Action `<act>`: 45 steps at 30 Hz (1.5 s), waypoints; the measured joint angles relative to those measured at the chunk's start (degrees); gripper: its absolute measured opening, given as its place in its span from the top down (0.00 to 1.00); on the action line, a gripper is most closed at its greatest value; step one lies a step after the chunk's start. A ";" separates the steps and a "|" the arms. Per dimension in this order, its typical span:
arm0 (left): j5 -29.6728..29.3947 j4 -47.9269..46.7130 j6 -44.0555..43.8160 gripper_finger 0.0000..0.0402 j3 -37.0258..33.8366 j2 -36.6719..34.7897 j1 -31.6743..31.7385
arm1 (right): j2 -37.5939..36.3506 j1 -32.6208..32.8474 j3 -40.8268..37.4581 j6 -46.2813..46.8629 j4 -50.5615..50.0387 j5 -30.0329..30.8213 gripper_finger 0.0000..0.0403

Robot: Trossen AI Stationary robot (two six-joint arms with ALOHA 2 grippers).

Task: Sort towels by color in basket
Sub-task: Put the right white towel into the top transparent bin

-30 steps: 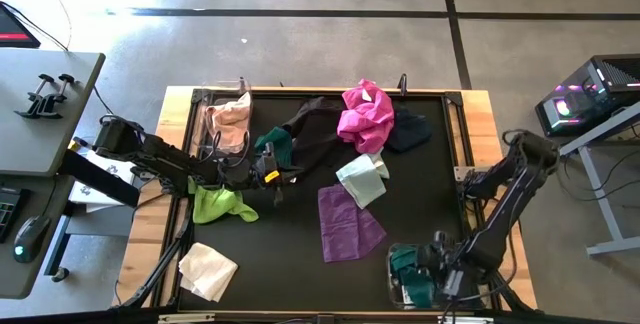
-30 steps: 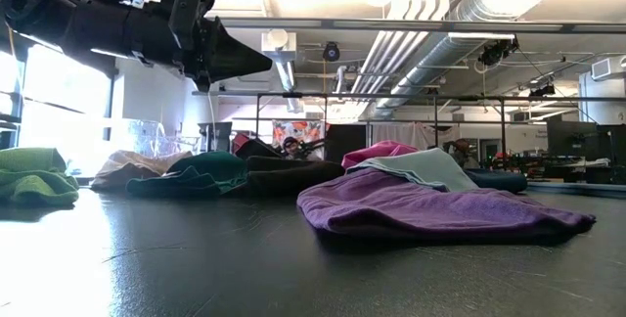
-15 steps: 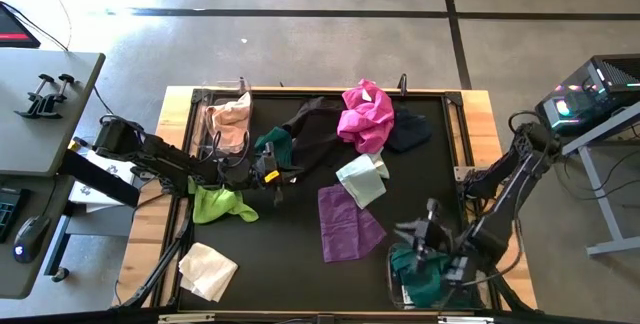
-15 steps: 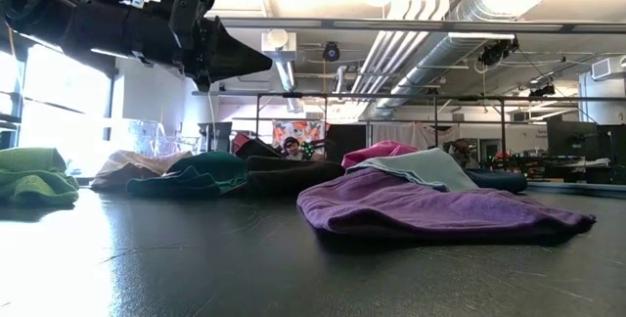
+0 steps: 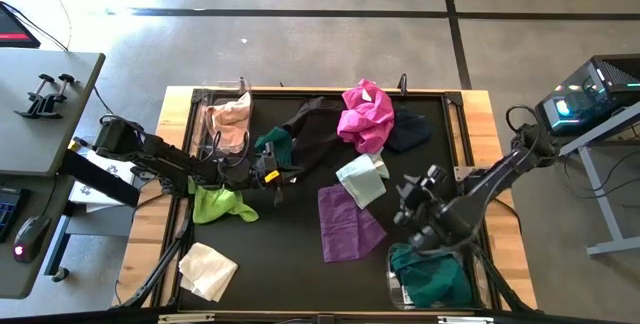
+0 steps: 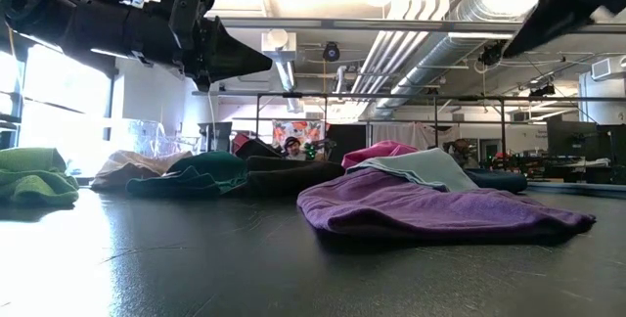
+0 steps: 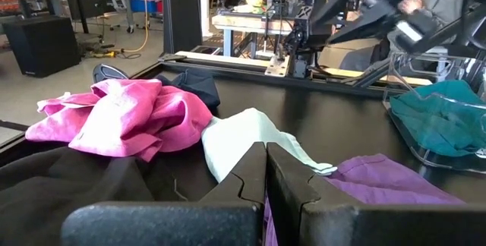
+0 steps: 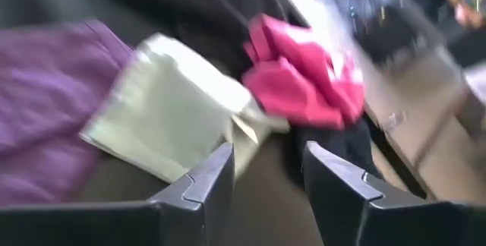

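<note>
Towels lie scattered on the black table: magenta [image 5: 366, 114], pale mint [image 5: 362, 179], purple [image 5: 348, 222], lime green [image 5: 222, 204], cream-white [image 5: 208, 269], dark teal-green [image 5: 275, 144] and black [image 5: 410, 129]. A peach towel [image 5: 228, 124] lies in a clear basket at the far left. A teal towel [image 5: 432, 276] lies in a clear basket [image 5: 392, 282] at the near right. My right gripper [image 5: 405, 196] hangs open above the table beside the purple towel, with nothing between its fingers [image 8: 209, 178]. My left gripper [image 5: 275, 177] hovers shut, holding nothing, near the dark teal-green towel.
A second black cloth [image 5: 315, 129] lies between the dark teal-green and magenta towels. A raised wooden frame [image 5: 330, 91] runs round the table. A side table [image 5: 40, 114] stands to the left and a computer case [image 5: 590, 99] to the right. Bare mat lies at the near middle.
My right gripper has come up from over the near-right basket and moved toward the table's far edge and middle, swinging its fingers from pointing down to slanting forward. The teal towel stays in that basket, now uncovered.
</note>
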 joint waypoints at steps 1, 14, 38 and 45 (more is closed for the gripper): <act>0.00 0.00 -0.01 1.00 0.00 0.00 0.00 | 0.00 -1.33 -0.02 -0.61 0.17 -1.44 0.61; 0.00 -0.29 0.00 1.00 0.00 -0.02 0.00 | -3.67 -8.56 -19.41 -29.02 37.27 -5.57 0.60; -0.81 4.76 -1.02 1.00 0.07 -0.02 2.01 | -4.07 -21.74 -38.48 -66.30 122.24 -8.39 0.60; -1.27 4.66 -2.21 1.00 0.05 -0.02 2.01 | -4.07 -21.56 -38.45 -69.52 127.81 -1.97 0.60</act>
